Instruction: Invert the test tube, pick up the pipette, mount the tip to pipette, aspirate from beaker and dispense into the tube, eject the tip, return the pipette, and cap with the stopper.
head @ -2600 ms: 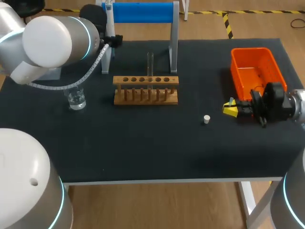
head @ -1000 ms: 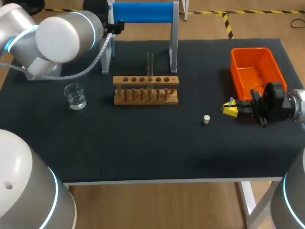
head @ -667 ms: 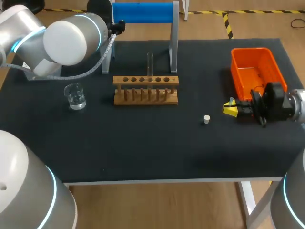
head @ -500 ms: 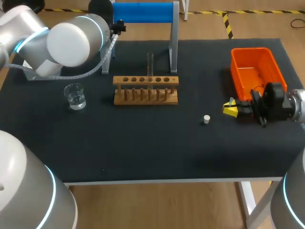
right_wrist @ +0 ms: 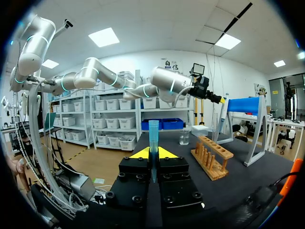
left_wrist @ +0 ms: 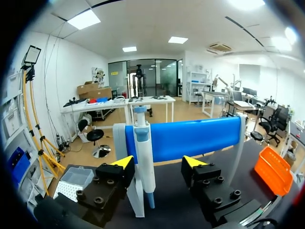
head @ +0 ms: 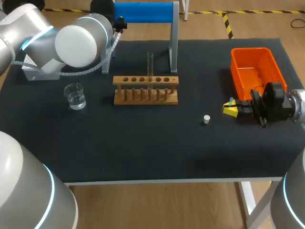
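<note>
The white pipette with a blue top (left_wrist: pixel 143 157) hangs on the blue-barred stand (head: pixel 143 12) at the table's back. My left gripper (left_wrist: pixel 158 163) is at it. The pipette stands between the fingers, against one yellow tip, with a gap to the other. My right gripper (head: pixel 232 109) hovers beside the orange bin, shut on a pale blue pipette tip (right_wrist: pixel 153 136) held upright. The clear test tube (head: pixel 150 64) stands in the wooden rack (head: pixel 145 90). A glass beaker (head: pixel 75 97) with liquid sits left of the rack. The small white stopper (head: pixel 206 119) lies on the black table.
An orange bin (head: pixel 255 69) stands at the back right, just behind my right gripper. A tip box (left_wrist: pixel 74 179) sits at the back left beside the stand, partly under my left arm. The rack (right_wrist: pixel 214 157) and beaker (right_wrist: pixel 184 137) lie ahead of my right gripper.
My left arm has swung toward the back of the table, up to the stand, and its fingers have narrowed around the pipette. The right arm and its pipette tip have not moved.
</note>
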Controlling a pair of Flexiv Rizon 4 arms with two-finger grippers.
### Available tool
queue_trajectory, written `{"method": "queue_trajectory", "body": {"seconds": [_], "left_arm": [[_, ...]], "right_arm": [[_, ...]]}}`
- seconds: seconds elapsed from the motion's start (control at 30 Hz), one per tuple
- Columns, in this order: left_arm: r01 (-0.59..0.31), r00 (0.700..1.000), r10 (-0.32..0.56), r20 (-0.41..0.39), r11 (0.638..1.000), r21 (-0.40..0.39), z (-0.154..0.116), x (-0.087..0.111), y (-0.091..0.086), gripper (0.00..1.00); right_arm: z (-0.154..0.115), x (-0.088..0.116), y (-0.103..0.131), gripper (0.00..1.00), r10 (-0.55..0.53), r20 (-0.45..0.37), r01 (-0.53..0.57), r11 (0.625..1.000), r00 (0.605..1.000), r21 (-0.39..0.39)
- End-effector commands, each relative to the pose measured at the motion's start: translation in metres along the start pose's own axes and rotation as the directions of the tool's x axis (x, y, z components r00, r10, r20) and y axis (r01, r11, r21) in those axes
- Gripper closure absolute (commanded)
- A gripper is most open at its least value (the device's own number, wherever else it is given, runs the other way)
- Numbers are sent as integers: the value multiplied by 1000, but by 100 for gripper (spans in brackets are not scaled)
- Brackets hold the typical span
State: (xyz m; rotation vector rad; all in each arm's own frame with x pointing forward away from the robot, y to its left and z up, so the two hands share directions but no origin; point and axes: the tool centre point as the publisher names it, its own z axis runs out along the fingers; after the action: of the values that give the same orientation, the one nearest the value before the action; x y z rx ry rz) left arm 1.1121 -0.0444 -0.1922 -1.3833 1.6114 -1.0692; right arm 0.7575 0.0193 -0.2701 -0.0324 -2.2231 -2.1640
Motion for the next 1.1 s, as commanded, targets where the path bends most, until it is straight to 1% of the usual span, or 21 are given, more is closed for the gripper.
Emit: {"method": "queue_trajectory", "body": {"seconds": [0.03,0.3,0.6,1.03,1.1], "left_arm": [[0,1000,0,7,1000,5,6,-2,-3,51],[6,1000,-7,18,1000,22,14,-8,-7,51],[7,1000,-7,13,1000,23,24,-9,-5,55],[14,1000,-15,15,1000,23,35,-13,1,51],[13,1000,-14,13,1000,26,37,-13,1,47]], "right_arm": [[-1,0,0,100,0,-1,0,1000,1000,0],[-1,0,0,100,0,-1,0,1000,1000,0],[-1,0,0,100,0,-1,0,1000,1000,0],[-1,0,0,100,0,-1,0,1000,1000,0],[-1,0,0,100,0,-1,0,1000,1000,0]]}}
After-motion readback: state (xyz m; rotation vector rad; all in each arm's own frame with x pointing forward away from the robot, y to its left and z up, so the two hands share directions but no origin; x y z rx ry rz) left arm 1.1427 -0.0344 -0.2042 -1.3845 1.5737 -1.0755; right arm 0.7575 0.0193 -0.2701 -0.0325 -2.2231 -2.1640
